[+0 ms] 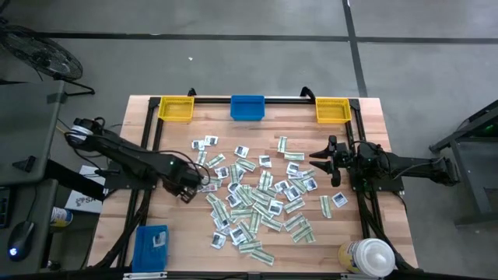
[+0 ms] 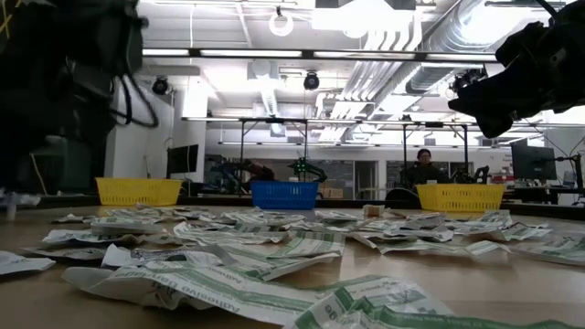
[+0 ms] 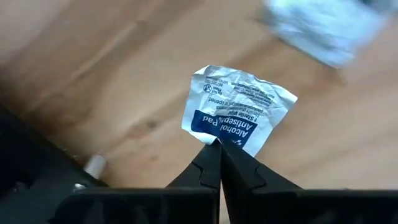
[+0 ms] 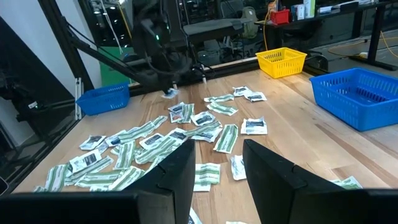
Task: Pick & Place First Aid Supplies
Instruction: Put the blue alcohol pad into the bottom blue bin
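A squarish white paper packet with a blue band [image 3: 239,109], creased, is pinched by one corner between the closed fingers of the left gripper [image 3: 216,149], above the wooden desk [image 1: 179,225] toward its left edge. Dozens of similar white packets and green-and-white strips [image 1: 261,198] are scattered over the desk's middle. The right gripper [image 1: 320,161], fingers parted and empty, is held near the right edge.

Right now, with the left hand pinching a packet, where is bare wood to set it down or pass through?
Bare wood runs along the far edge between the left yellow bin, blue bin and right yellow bin. The strip right of the blue box is also free. The packet pile crowds mid-table. The left hand holds an alcohol pad.
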